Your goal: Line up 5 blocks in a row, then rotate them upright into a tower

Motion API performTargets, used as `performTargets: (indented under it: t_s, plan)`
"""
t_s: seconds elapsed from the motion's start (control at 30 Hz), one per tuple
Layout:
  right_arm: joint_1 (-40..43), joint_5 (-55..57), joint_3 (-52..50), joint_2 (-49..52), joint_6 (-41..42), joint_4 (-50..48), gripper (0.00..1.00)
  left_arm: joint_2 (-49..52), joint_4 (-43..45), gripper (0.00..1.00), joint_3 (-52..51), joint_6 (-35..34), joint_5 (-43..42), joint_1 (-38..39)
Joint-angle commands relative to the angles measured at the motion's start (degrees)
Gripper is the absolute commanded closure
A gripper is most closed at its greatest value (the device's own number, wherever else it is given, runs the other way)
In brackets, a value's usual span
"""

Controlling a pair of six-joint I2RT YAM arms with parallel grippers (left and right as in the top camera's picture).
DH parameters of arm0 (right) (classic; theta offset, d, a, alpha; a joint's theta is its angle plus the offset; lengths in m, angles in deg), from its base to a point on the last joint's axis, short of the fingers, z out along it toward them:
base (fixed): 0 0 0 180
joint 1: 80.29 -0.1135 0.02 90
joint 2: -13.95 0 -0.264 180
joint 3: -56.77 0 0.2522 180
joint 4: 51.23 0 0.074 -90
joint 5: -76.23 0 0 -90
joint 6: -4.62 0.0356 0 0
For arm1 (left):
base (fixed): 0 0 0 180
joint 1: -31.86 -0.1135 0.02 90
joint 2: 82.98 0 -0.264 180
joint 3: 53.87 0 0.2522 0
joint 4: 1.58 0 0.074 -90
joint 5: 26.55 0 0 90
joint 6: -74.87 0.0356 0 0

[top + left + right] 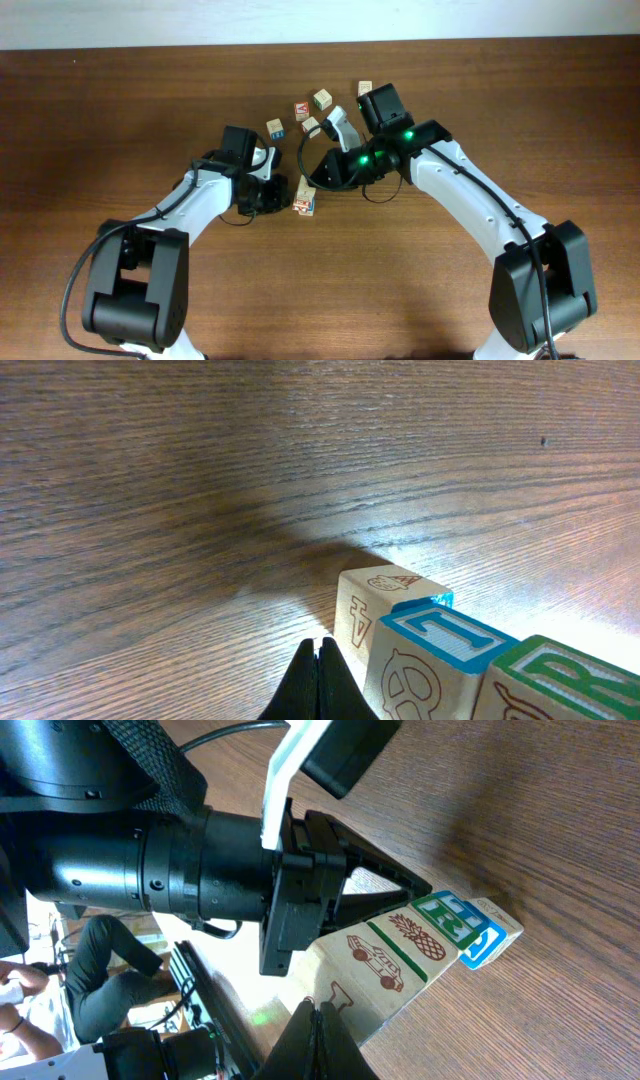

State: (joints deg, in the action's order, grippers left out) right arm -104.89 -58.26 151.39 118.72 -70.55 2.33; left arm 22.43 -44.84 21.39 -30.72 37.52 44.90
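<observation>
Shut, empty jaws of the left gripper [320, 678] sit just beside the lower part of the upright stack of blocks [450, 655]. The right gripper [320, 1038], jaws likewise shut on nothing, stands at the stack's far side. Closed tips probably serve as pushers, turning blocks by nudging, not lifting. Loose blocks [322, 99] lie beyond the stack, apart from it.

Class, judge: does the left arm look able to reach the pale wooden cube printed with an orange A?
Probably yes: the shut left gripper sits right beside the pale wooden A-printed cube, nothing between; it must open first.
</observation>
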Motion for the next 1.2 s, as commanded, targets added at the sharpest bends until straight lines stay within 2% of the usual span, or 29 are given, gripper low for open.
performTargets:
  t_s: [0.0, 0.4, 1.0, 1.17]
  plan:
    - [-0.90, 5.75, -0.74, 1.99, -0.15, 0.72, 0.96, -1.51, -0.11, 1.00, 0.59, 0.66, 0.20, -0.13]
    - [-0.90, 5.75, -0.74, 1.99, -0.15, 0.94, 0.96, -1.51, 0.22, 1.00, 0.59, 0.66, -6.29, -0.09]
    - [-0.90, 5.75, -0.74, 1.99, -0.15, 0.94, 0.96, -1.51, 0.33, 1.00, 0.59, 0.66, -9.51, 0.11]
    - [-0.90, 5.73, -0.74, 1.99, -0.15, 0.94, 0.90, -1.51, 0.50, 1.00, 0.59, 0.66, -9.46, 0.83]
